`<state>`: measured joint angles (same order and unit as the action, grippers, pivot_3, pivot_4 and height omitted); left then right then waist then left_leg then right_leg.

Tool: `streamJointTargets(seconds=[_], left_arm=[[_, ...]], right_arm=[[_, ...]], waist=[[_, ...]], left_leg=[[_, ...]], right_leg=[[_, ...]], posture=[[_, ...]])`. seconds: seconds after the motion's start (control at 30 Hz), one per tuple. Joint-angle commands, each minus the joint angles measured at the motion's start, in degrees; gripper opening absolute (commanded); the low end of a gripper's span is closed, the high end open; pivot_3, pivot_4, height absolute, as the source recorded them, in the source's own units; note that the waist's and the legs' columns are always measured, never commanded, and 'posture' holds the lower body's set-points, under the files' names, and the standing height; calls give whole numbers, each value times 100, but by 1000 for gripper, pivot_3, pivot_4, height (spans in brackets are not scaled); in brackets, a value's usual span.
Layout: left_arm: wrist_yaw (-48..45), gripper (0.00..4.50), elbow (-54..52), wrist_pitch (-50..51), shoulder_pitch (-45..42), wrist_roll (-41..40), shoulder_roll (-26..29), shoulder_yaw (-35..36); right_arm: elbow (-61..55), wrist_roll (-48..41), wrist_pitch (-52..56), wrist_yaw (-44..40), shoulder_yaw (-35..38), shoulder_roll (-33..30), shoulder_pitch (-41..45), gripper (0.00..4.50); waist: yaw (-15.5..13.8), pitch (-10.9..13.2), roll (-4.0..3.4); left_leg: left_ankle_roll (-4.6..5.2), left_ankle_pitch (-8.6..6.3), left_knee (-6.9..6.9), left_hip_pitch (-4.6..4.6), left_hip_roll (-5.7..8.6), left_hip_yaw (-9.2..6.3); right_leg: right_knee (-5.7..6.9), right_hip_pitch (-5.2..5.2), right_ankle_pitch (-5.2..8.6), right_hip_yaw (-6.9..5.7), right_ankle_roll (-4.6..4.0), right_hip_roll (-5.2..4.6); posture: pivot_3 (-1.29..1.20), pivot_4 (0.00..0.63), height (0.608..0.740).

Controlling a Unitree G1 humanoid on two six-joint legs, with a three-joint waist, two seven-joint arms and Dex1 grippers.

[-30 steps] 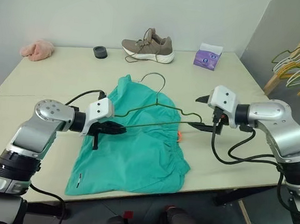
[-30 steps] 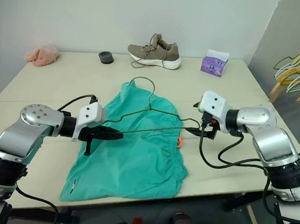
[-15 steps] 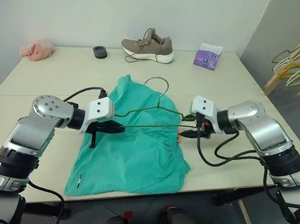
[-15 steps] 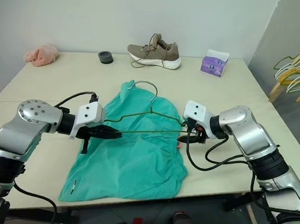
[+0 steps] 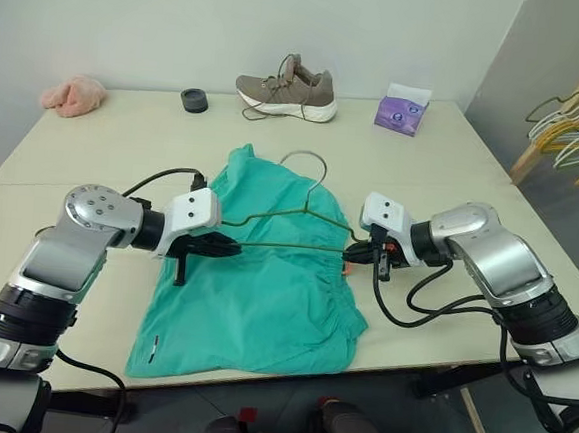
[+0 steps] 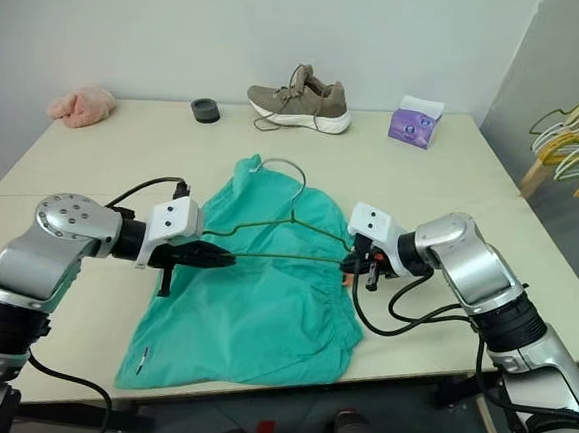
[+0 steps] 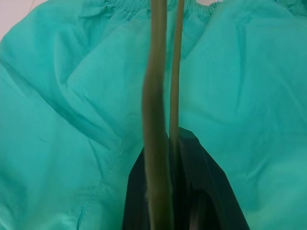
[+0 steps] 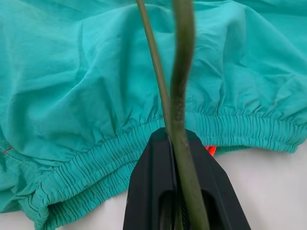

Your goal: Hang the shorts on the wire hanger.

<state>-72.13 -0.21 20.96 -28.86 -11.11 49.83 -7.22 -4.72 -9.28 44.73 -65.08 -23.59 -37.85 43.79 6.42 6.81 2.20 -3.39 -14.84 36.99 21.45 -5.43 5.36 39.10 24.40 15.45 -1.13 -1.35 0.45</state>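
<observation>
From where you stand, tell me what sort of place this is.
Probably an indoor test or training room set up for laundry handling, not a lived-in home. A plain cream table against a bare wall holds scattered props: a sneaker, a tissue box and teal shorts. A wooden rack of hangers stands alongside.

Hanger rack (image 5: 578, 119) cut off at the edge, wire hanger (image 7: 156, 96) blurred in wrist views

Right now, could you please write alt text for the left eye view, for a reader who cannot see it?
Both grippers, the left gripper and the right gripper, are shut on opposite ends of the wire hanger, held over the teal shorts on a beige table. A shoe and a tissue box stand at the far edge.
</observation>
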Motion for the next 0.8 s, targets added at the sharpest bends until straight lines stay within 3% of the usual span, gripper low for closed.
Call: streamJointTargets(seconds=[0.03, 0.2, 0.37, 0.5, 0.8], left_arm=[[101, 1049, -118, 23, -82, -215, -137, 186], [181, 2605, -103, 297, -53, -533, -89, 539], [595, 2605, 494, 488, -328, -852, 88, 1413], [674, 2605, 798, 604, -412, -1034, 94, 1728], [352, 2605, 231, 648, 680, -1172, -39, 1348]], right_arm=[[-254, -127, 139, 155, 298, -10, -49, 0], [-368, -172, 107, 173, 349, -99, -187, 0], [-490, -273, 193, 130, 521, -342, -428, 0], [-651, -430, 370, 188, 842, -637, -806, 0], [-1251, -1085, 1466, 800, 2688, -1254, -2726, 0]], waist=[[2, 1, 1], [17, 1, 1], [15, 0, 2], [13, 0, 2], [5, -1, 4]], left_leg=[[0, 0, 0, 1, -1, -2], [0, 0, -1, 0, -2, -2], [0, 0, 0, -1, -2, -3], [0, 0, -1, 1, 0, -3], [-5, -3, -2, -1, -3, 2]], right_leg=[[0, 0, 0, -1, 0, 0], [1, 1, 0, 0, 0, 0], [2, 0, 0, -1, 1, 0], [-3, 0, 0, -3, 1, -1], [-3, 0, 1, -1, 1, -5]], posture=[[-161, 115, 740], [-174, 114, 740], [-178, 112, 740], [-174, 108, 740], [-207, 112, 740]])
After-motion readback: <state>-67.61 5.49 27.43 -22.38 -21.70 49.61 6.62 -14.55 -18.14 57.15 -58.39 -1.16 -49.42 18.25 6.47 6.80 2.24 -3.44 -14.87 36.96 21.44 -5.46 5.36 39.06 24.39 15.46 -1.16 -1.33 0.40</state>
